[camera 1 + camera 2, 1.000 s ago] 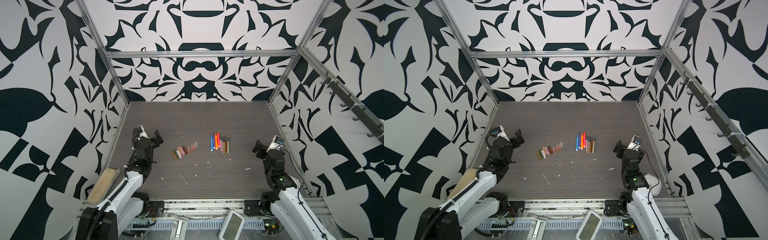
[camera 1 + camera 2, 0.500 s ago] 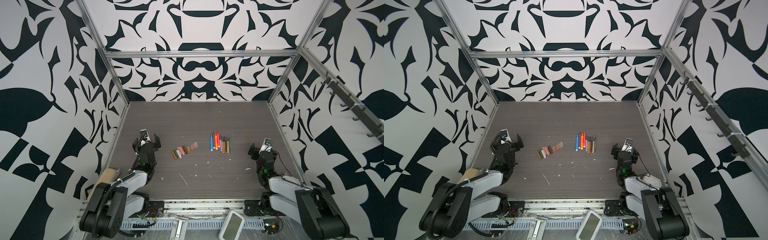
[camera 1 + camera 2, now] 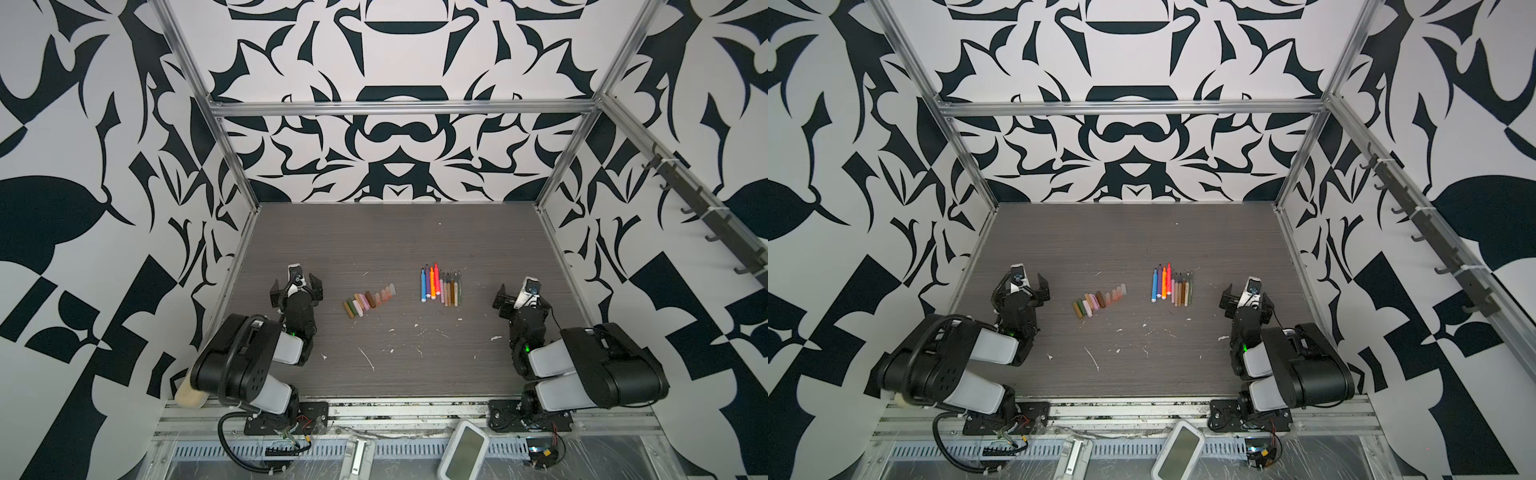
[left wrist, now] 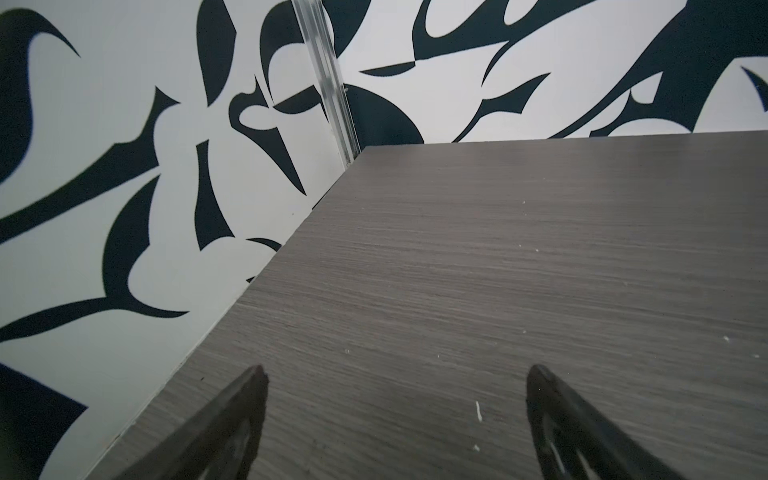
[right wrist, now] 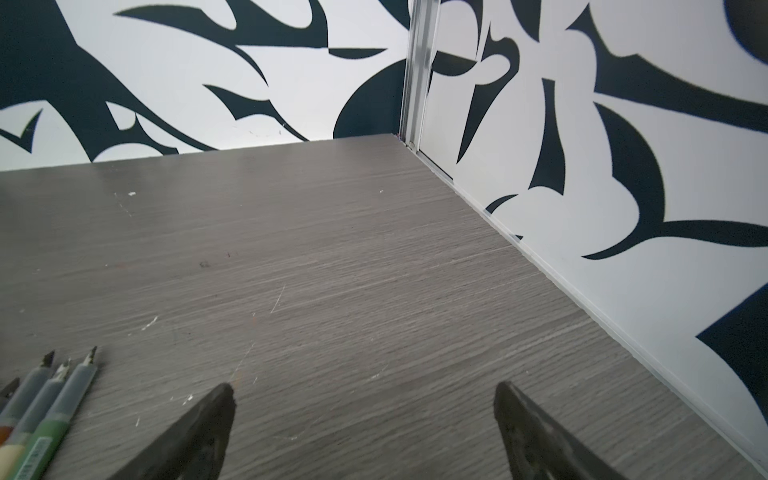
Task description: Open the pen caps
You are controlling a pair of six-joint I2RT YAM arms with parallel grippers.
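Landmark: marker row (image 3: 440, 286), lying side by side mid-table (image 3: 395, 232), nibs pointing to the back wall.
Pen caps: pen caps (image 3: 369, 300) lie in a slanted line on the left-arm side of the marker row, near it but clear of it. None sits on a marker.
Left gripper: left gripper (image 3: 296, 290) has its jaws spread wide with nothing between them. It sits beyond the caps, well apart from the marker row.
Right gripper: right gripper (image 3: 519, 299) is likewise spread and empty, on the opposite side of the marker row and near it.
Progress: judged done, since every cap seen is off.
Risk 1: the caps are round and loose. A low sweep by the left arm toward the marker row would likely scatter or roll them.
Risk 2: the bare nibs rest near the wood, so a nudge from the right arm could drag ink across it.
Right wrist only: three exposed nibs in close view, beside its own fingertips (image 5: 226, 392).
Left wrist only: bare table and white scraps (image 4: 478, 409). No caps or markers show.
Top views only: both arms, both rows and the gap between them.
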